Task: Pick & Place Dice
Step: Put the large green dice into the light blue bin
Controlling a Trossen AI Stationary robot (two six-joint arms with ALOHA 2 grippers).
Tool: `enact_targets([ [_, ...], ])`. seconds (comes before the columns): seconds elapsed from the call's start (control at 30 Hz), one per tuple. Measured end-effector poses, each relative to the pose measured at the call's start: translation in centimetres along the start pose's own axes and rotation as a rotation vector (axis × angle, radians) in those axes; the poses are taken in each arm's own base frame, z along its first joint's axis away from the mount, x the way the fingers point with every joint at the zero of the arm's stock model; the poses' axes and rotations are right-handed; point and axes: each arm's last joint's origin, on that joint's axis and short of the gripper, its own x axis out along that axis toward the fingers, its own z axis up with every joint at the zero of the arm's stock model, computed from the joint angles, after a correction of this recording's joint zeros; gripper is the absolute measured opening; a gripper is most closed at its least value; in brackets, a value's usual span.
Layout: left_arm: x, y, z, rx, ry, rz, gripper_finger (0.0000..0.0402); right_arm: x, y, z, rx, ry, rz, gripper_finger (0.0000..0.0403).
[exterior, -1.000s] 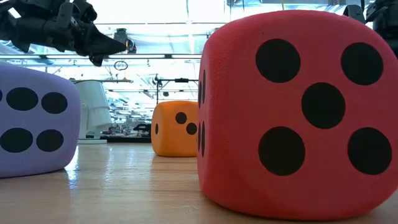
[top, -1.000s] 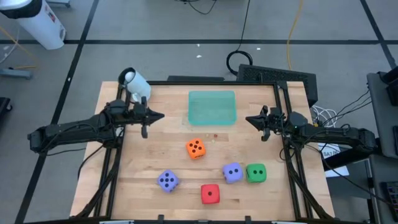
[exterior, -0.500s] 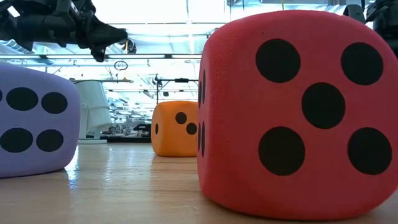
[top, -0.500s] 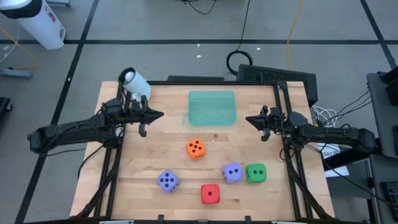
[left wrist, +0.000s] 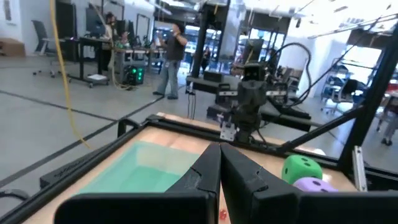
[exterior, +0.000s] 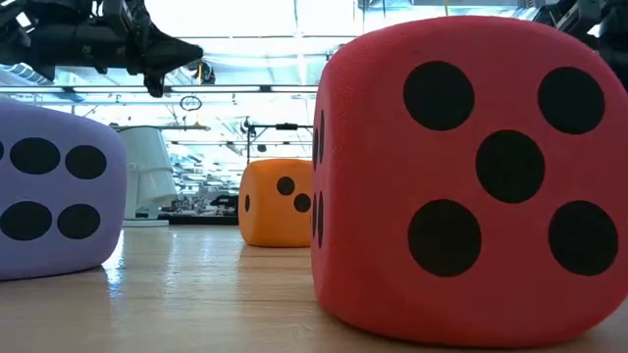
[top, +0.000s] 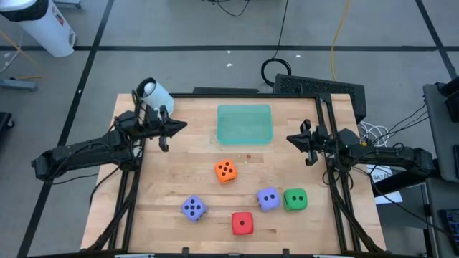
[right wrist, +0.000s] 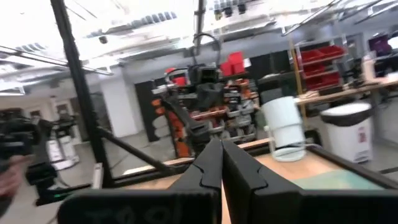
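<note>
We see left gripper and right gripper pinched closed, empty, flanking teal tray. Orange die nearest; rest near front edge of table. We'd spread fingers, descend square.

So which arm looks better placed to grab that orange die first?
Probably the left, narrowly. The orange die sits slightly nearer the left gripper than the right gripper. Both hover empty with fingers shut, so either must open first. The right suits the green die.
</note>
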Motion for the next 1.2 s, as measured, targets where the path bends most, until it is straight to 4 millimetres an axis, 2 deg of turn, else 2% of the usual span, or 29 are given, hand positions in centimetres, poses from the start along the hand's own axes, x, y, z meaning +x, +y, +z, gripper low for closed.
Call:
enact_targets([
  [0.17, 0.0, 0.0, 0.1, 0.138, -0.014, 0.008, 0.0017, 0.0, -0.1, 0.4, -0.067, -0.049, -0.045, 0.0000],
  [0.33, 0.0, 0.0, 0.8, 0.181, -0.082, 0.027, 0.0017, 0.0, 0.0, 0.6, -0.112, -0.069, -0.041, 0.0000],
  [0.5, 0.0, 0.1, 0.7, 0.216, -0.073, 0.041, 0.0017, 0.1, -0.1, 0.0, -0.098, -0.014, -0.046, 0.0000],
  [0.77, 0.1, 0.5, -0.3, 0.134, 0.023, 0.059, 0.0017, 0.5, -0.3, -1.1, -0.118, 0.093, -0.017, 0.0000],
  [1.2, 0.0, 0.3, -0.3, 0.078, 0.030, 0.020, 0.0017, 0.5, 0.1, 0.7, -0.176, -0.103, 0.016, 0.0000],
])
